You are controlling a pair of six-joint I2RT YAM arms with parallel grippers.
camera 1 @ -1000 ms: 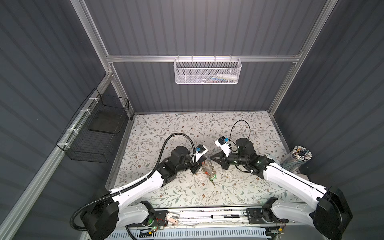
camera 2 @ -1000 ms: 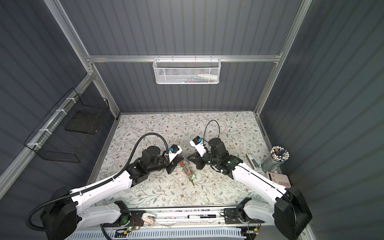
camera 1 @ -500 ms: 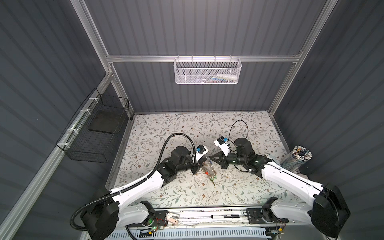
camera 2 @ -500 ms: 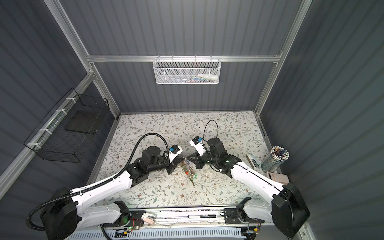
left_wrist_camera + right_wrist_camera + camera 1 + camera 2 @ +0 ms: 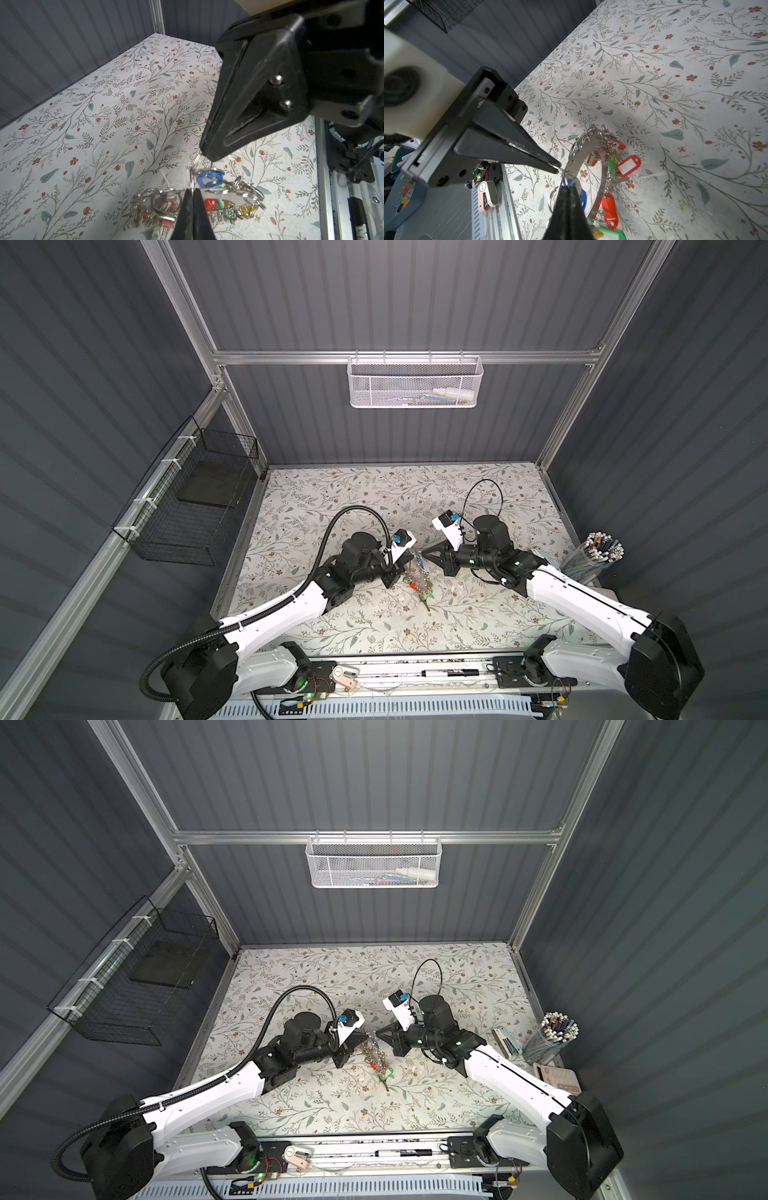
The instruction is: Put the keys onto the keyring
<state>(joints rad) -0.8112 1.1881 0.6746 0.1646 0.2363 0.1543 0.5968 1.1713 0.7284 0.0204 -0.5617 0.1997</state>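
Barely any change: my left fingers (image 5: 185, 212) stay clamped on the keyring (image 5: 218, 194); my right fingers (image 5: 566, 212), clamped on the keys (image 5: 208, 178) just beside them, edged slightly closer in.

- No text, brand or number can be read in any view.
- marker (image 5: 446, 673) on the front rail: light print along the barrel, too small to read.
- pinkish keypad device (image 5: 559, 1080) at the right edge of the surface (image 5: 311, 977): button legends not legible.
- red tag (image 5: 628, 166) on the keyring (image 5: 578, 160): white label insert, no writing seen.
- green tag (image 5: 609, 235): white insert, cut off by the frame edge.
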